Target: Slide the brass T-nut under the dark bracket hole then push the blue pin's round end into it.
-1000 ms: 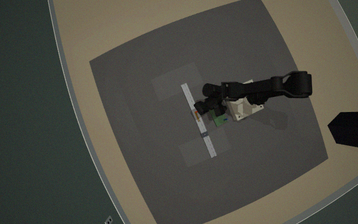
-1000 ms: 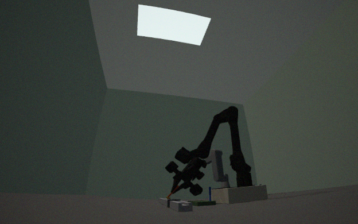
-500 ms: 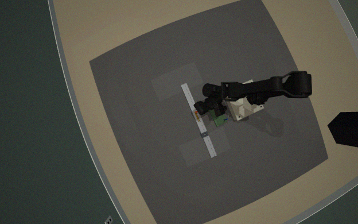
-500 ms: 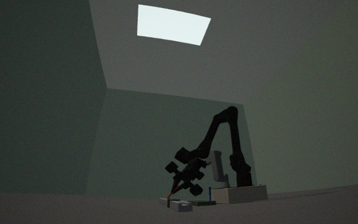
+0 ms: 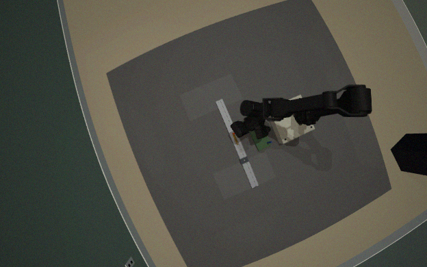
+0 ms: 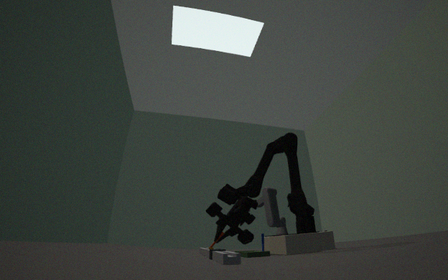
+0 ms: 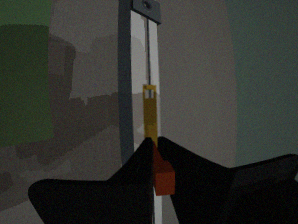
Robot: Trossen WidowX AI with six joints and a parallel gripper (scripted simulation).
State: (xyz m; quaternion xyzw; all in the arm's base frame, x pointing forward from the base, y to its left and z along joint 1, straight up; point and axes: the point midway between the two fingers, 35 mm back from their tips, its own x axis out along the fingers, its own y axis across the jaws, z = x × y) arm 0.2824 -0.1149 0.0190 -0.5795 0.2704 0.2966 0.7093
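No readable text, labels, brands, numbers or signs in any of the 3 views.
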